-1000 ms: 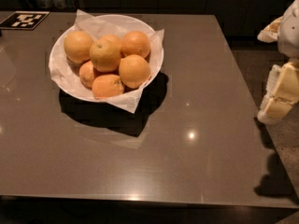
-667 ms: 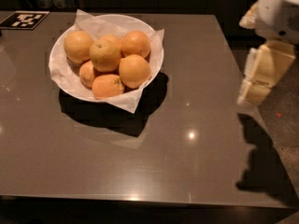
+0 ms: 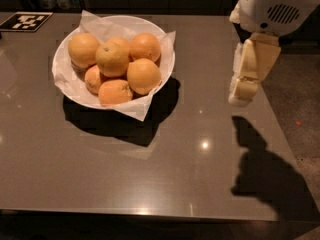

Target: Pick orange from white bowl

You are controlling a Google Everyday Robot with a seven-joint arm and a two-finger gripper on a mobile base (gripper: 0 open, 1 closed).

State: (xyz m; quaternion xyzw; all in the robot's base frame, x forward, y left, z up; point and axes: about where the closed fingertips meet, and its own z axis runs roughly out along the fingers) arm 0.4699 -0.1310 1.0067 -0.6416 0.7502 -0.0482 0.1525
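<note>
1. Under everything, table: dark, glossy, likely slick. Risk: bowl sliding if nudged sideways.
2. At right edge, gripper: hanging above table, well apart from bowl, nothing seen in it; how wide it stands, cannot tell. Risk: long reach leftward ending off-centre, or clipping the near rim on the way in.
3. At upper left, bowl: white, shallow, paper-lined, seven fruits showing in a heap. Risk: tipping or shifting under a downward press on the pile.
4. Over rim, paper: crinkled, corners sticking out. Risk: snagged and dragged up with the lift.
5. Atop pile, near centre, orange: stem dot up, touching neighbours on both sides. Risk: little room beside it, so neighbours pinched, pushed aside or rolled over the rim; round skin slipping from a shallow hold.
</note>
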